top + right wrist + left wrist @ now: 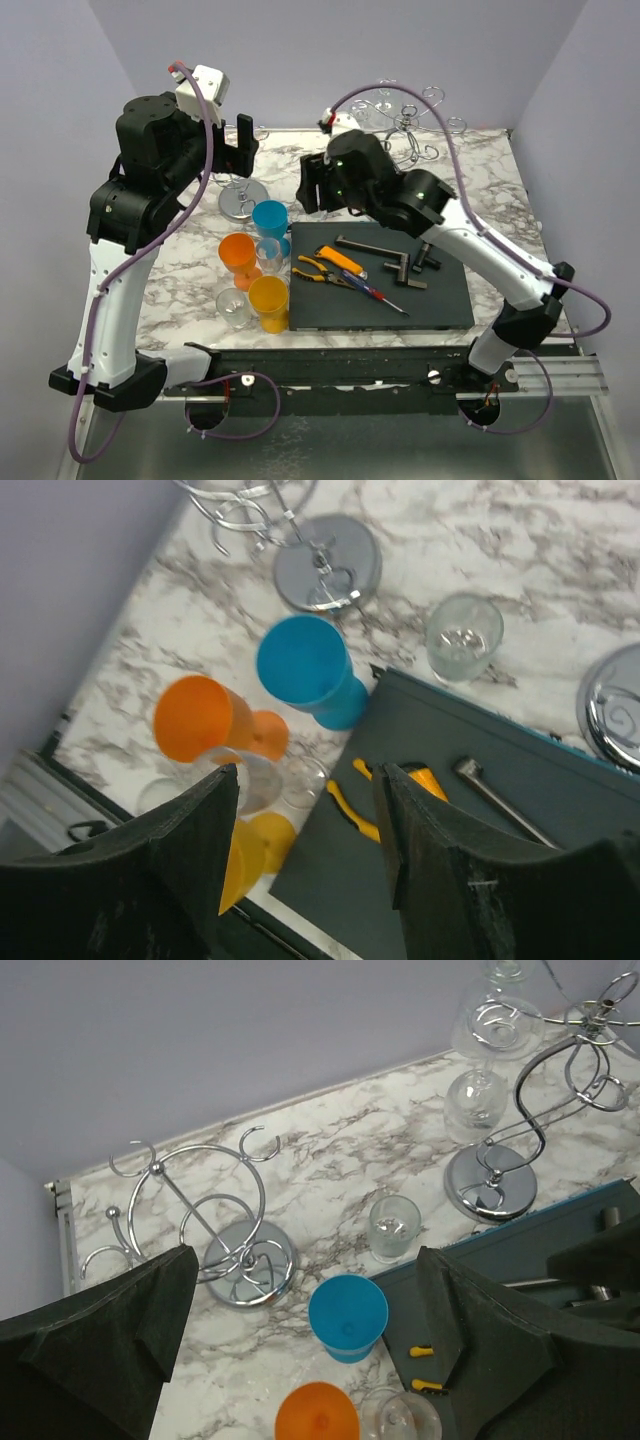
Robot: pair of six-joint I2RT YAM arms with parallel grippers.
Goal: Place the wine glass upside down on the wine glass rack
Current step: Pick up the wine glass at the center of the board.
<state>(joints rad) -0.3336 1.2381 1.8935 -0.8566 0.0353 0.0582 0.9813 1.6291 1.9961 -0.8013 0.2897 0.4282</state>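
Note:
A clear wine glass point(270, 252) stands upright on the marble between the blue and orange cups, at the mat's left edge. It shows at the bottom of the left wrist view point(400, 1416) and between the fingers in the right wrist view point(250, 780). An empty chrome rack point(242, 198) stands at the back left, also seen in the left wrist view point(235, 1250). A second rack point(410, 125) at the back right holds hanging glasses point(495, 1025). My left gripper point(243, 145) is open and empty above the left rack. My right gripper point(308, 185) is open and empty, high over the mat's far left corner.
A blue cup point(270, 218), an orange cup point(238, 252), a yellow cup point(268, 300) and another clear glass point(234, 306) cluster at the left. A small tumbler point(393, 1228) stands by the mat corner. The dark mat point(440, 300) carries pliers, a screwdriver and hex keys.

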